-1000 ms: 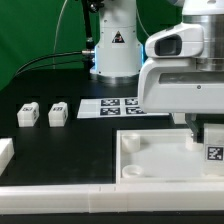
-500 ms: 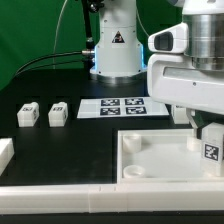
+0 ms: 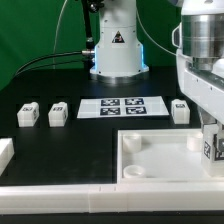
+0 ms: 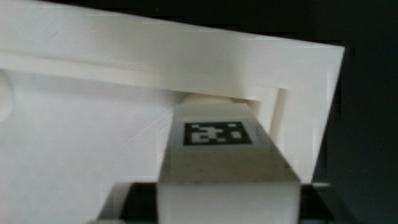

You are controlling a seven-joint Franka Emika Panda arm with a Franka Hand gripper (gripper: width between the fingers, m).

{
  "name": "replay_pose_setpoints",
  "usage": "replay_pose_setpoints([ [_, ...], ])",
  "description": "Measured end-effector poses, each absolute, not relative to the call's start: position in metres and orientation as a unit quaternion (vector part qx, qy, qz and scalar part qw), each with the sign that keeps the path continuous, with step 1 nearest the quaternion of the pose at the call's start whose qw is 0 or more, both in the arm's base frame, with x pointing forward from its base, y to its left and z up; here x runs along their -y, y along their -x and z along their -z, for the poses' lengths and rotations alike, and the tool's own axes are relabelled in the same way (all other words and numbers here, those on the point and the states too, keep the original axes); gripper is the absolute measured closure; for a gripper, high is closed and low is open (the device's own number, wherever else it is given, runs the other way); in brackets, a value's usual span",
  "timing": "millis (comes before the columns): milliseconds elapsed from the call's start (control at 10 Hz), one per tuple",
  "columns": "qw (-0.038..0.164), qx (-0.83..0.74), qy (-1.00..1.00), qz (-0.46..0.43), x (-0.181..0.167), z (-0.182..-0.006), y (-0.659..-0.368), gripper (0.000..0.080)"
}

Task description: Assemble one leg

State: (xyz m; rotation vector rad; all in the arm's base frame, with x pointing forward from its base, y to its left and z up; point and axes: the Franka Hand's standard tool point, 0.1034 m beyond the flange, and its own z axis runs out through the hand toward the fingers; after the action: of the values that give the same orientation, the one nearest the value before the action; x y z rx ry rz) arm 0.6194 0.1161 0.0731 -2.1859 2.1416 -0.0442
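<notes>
My gripper [image 3: 211, 136] is shut on a leg [image 3: 213, 151], a small white block with a black-and-white tag, over the near right corner of the large white panel [image 3: 150, 165] on the exterior view's right. In the wrist view the held leg [image 4: 221, 150] points into the panel's corner socket [image 4: 267, 100], and the dark fingers [image 4: 135, 203] flank it. I cannot tell whether the leg touches the panel. Two loose legs [image 3: 27, 114] [image 3: 58, 113] lie on the exterior view's left. Another leg [image 3: 181, 110] lies beside the marker board [image 3: 122, 106].
A long white rail [image 3: 100, 199] runs along the front edge. A white part [image 3: 5, 152] sits at the exterior view's left edge. The robot base [image 3: 115, 50] stands behind the marker board. The table top is black.
The gripper has turned with the leg held, keeping it at the panel's corner. That uncovered the loose leg beside the marker board.
</notes>
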Motion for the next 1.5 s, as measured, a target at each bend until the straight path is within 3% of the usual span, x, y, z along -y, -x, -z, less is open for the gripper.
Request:
replay_pose_setpoints([
  [500,0.041,-0.751,0.659,0.014,-0.1159,-0.0730,-0.6190,0.0508],
  [600,0.041,-0.747,0.663,0.015,-0.1163,-0.0730,-0.6189,0.0309],
  [700,0.041,-0.731,0.681,0.015,-0.1164,-0.0730,-0.6189,0.0309],
  [800,0.041,-0.730,0.682,0.015,-0.1169,-0.0729,-0.6188,0.0180],
  [1500,0.031,-0.426,0.904,0.030,-0.1160,-0.0732,-0.6194,0.0151],
])
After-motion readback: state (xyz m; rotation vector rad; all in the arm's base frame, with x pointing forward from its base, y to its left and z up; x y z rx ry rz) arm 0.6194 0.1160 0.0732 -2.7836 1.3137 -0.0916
